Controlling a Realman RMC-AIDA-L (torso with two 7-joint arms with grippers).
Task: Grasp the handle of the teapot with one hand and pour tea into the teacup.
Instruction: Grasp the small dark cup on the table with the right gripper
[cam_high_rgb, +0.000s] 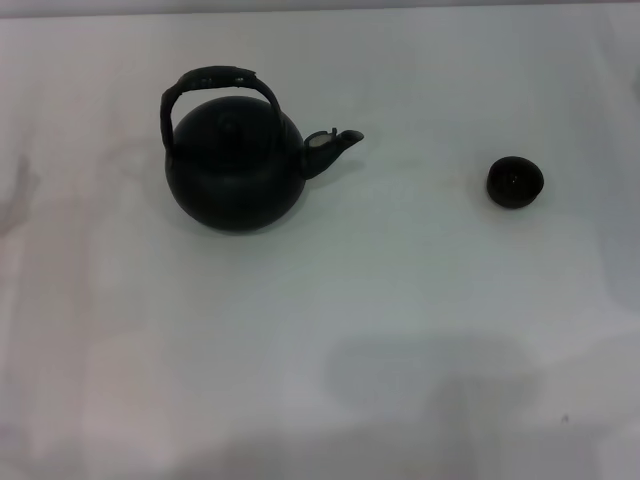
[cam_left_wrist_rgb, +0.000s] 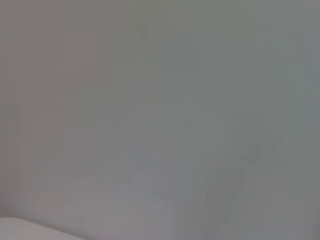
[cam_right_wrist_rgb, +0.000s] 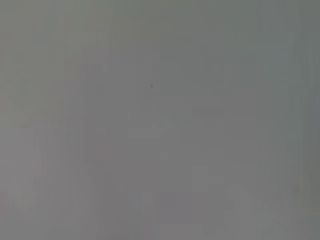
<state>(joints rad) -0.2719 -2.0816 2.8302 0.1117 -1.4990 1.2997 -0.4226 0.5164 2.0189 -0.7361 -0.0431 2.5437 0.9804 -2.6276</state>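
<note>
1. From the head camera we look down on a plain white table (cam_high_rgb: 320, 330), and only two objects sit on it.
2. The teapot (cam_high_rgb: 235, 170) stands upright on the left side of the table, toward the far edge. It is large, round and matte black.
3. Its handle (cam_high_rgb: 215, 85) arches over the top of the pot as a black hoop, with a thicker wrapped band along the middle of the arch. Nothing touches the handle.
4. Under the arch we make out a small knob on the lid (cam_high_rgb: 232, 122), which sits closed on the pot.
5. The short pointed spout (cam_high_rgb: 335, 143) sticks out from the pot's right side and aims toward the right side of the table.
6. The teacup (cam_high_rgb: 515, 181) stands upright on the right side of the table, well apart from the teapot and roughly level with it. It is small, round, dark and has no handle. The spout points in its general direction.
7. We cannot tell whether the cup holds any liquid.
8. A soft grey shadow falls across the near part of the table.
9. Neither arm appears in the head view.
10. Both wrist views show only a blank, pale grey surface, so we see neither the left gripper nor the right gripper, and we cannot tell how far either one is open or whether it holds anything.
</note>
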